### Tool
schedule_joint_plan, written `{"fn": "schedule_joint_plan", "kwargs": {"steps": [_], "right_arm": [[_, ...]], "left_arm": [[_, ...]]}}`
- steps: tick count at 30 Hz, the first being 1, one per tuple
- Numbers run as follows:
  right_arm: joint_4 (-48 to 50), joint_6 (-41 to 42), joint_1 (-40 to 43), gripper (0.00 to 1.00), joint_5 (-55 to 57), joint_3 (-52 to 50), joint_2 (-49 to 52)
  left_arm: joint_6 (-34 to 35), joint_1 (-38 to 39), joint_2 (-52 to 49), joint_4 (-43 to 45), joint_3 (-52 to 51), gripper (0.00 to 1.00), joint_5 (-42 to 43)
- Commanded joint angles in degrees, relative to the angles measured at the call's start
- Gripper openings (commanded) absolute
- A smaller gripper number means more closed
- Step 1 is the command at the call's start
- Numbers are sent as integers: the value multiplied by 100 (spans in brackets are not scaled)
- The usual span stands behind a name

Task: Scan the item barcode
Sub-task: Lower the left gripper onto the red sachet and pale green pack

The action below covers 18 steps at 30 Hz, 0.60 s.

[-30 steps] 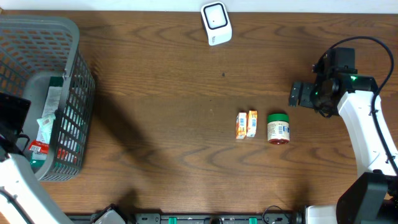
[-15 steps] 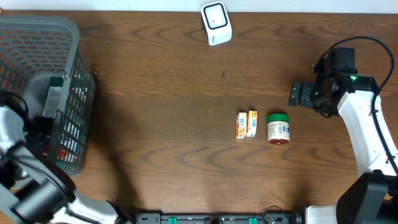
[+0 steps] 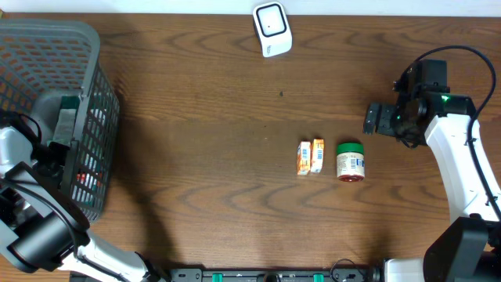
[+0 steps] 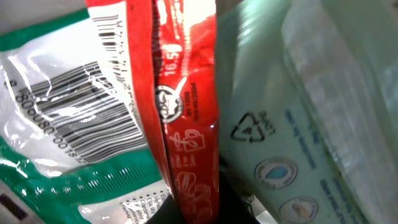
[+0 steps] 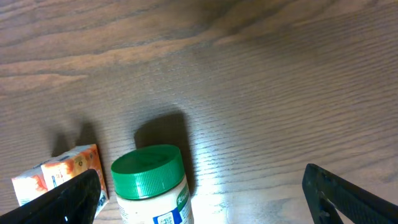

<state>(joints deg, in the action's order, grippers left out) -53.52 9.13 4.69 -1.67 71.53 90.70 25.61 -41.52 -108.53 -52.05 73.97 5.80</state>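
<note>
Left wrist: left tool (image 4: pixel 199 208), mostly cut off, pinches red packet (image 4: pixel 186 106).

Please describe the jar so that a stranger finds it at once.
On the wooden table, look right of centre, where three small items sit in a row. The jar is the rightmost, beside two orange cartons. Only it is round, with a green lid.
</note>
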Motion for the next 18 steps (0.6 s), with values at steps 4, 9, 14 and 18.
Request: {"fn": "schedule_joint_plan", "kwargs": {"steps": [4, 9, 14, 18], "right_arm": [[-4, -22, 9, 99, 33, 79, -96], [-4, -22, 9, 99, 33, 79, -96], [-4, -22, 9, 99, 33, 79, -96], [-4, -22, 9, 99, 33, 79, -96]], "left_arm": [[-4, -79, 909, -188, -87, 10, -111], [-4, -79, 2315, -188, -87, 12, 111], [-17, -24, 3842, 83, -70, 15, 715], [-350, 376, 4682, -118, 481, 10, 916]]}}
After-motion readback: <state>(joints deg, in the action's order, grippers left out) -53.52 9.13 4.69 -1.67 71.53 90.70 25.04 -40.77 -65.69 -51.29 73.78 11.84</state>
